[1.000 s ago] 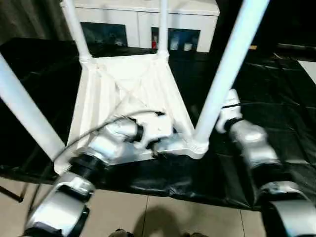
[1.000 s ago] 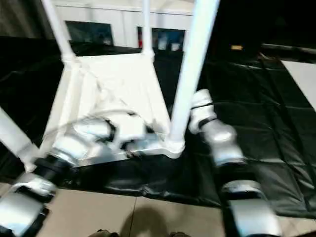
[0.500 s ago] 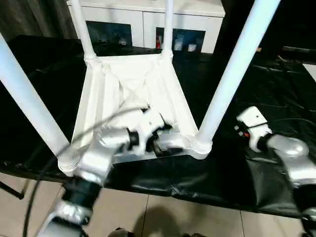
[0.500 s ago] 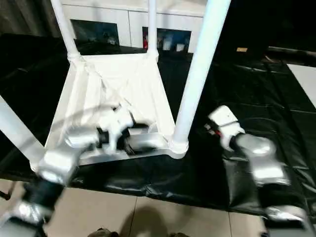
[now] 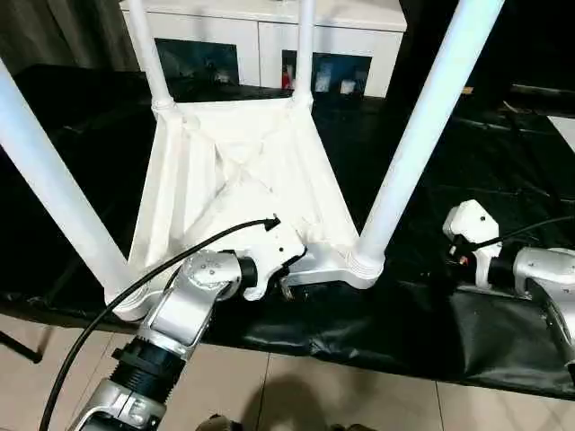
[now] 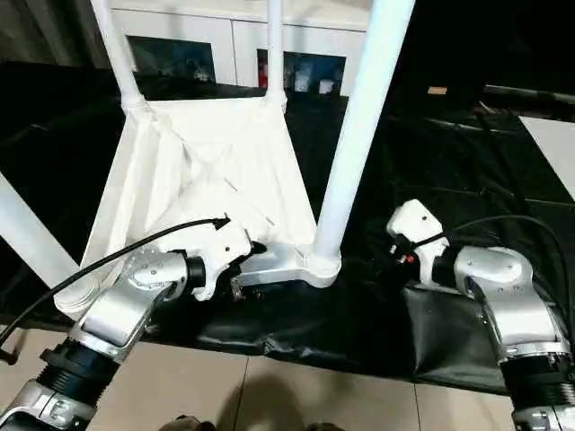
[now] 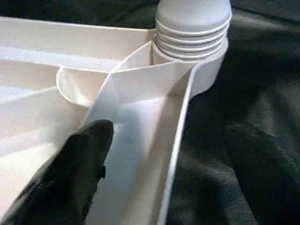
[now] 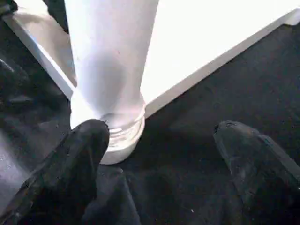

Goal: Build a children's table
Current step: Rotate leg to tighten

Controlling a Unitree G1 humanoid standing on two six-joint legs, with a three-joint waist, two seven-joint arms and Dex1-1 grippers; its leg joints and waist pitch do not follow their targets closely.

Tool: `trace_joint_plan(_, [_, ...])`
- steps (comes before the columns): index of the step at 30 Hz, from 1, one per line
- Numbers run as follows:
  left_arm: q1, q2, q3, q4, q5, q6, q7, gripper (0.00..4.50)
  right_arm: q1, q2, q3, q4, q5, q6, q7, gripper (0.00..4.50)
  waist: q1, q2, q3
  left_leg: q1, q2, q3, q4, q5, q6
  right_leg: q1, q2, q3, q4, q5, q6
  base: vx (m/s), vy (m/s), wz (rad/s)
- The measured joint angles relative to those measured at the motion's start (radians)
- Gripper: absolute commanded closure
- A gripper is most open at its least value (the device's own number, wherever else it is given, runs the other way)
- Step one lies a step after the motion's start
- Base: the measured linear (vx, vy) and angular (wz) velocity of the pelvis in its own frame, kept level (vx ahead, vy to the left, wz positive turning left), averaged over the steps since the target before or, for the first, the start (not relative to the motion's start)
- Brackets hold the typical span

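Children's table (image 5: 243, 171): white plastic, lying upside down on the large black-covered work table (image 5: 503, 180), its ribbed X-braced underside facing up, all four tube legs seated in the round corner sockets and rising out of the top of the head views. Near-left leg (image 5: 54, 193): stands at the table's near-left corner, close to the work table's front edge. Far-left leg (image 5: 148, 54) and far-right leg (image 5: 305, 49): upright at the two far corners, toward the white cabinet (image 5: 260, 36) with glass doors behind the work table. Left gripper (image 7: 164, 154): at the table's near edge, just left of the near-right corner socket (image 5: 364, 263); fingers spread wide, one black finger (image 7: 77, 168) resting over the ribbed underside inside the rim, the other (image 7: 262, 164) outside the rim above the black cover, so the rim wall runs between them; whether either finger touches the plastic cannot be told, and nothing is clamped. A black cable (image 5: 135, 287) runs along the left forearm to the wrist. Near-right leg (image 5: 422, 126): upright in that near-right socket, its ringed base visible in both wrist views. Right gripper (image 8: 159, 154): held apart from the table, to the right of the near-right leg, low over the black cover; fingers spread wide and empty, pointing toward the base of that leg, with one finger (image 8: 79, 159) showing in front of the socket and the other (image 8: 253, 159) over the bare cover.
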Motion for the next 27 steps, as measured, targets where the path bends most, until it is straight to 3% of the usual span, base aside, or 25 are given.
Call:
trace_joint_plan(12, [-0.036, 0.045, -0.021, 0.065, -0.036, -0.055, -0.112, 1.35, -0.009, 0.000, 0.012, -0.005, 0.028, 0.025, 0.038, 0.40, 0.013, 0.001, 0.000, 0.001, 0.000, 0.000, 0.001, 0.000, 0.000, 0.001, 0.000, 0.000, 0.000, 0.000, -0.001, 0.000, 0.000, 0.00])
trace_joint_plan(27, [-0.117, 0.047, -0.024, 0.208, -0.043, -0.098, -0.132, 2.37, -0.011, 0.016, 0.035, -0.007, 0.038, 0.023, 0.066, 0.40, 0.014, 0.001, -0.001, 0.007, 0.000, -0.001, 0.001, 0.000, 0.000, 0.008, 0.000, 0.000, 0.001, 0.001, -0.001, 0.000, 0.000, 0.00])
